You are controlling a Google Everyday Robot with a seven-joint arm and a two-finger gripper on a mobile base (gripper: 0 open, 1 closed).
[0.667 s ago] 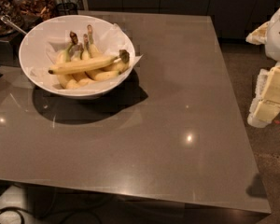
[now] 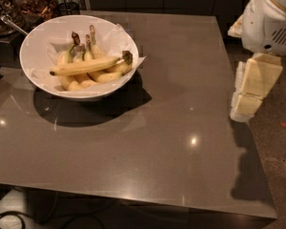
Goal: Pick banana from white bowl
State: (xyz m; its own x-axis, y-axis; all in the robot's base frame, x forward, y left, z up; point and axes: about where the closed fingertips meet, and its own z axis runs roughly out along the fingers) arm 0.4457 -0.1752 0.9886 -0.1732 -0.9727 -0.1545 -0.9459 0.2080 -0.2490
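Observation:
The banana (image 2: 86, 66) is long, pale yellow and nearly straight. It lies across the top of several shorter bananas (image 2: 93, 78) in the white bowl (image 2: 38, 44), with its dark stem end at the right. The bowl is lined with crumpled white paper and stands at the table's far left. My gripper (image 2: 250, 92), cream-coloured, hangs from the white arm (image 2: 269, 18) at the table's right edge. It is far to the right of the bowl and holds nothing that I can see.
The grey table (image 2: 171, 128) spreads between the bowl and the gripper. Dark cluttered items and a metal utensil (image 2: 12, 25) sit behind the bowl at the far left. Dark cabinets run along the back, and the floor shows at the right.
The gripper and arm have moved left, closer to the table's right edge. The bowl and bananas have not moved.

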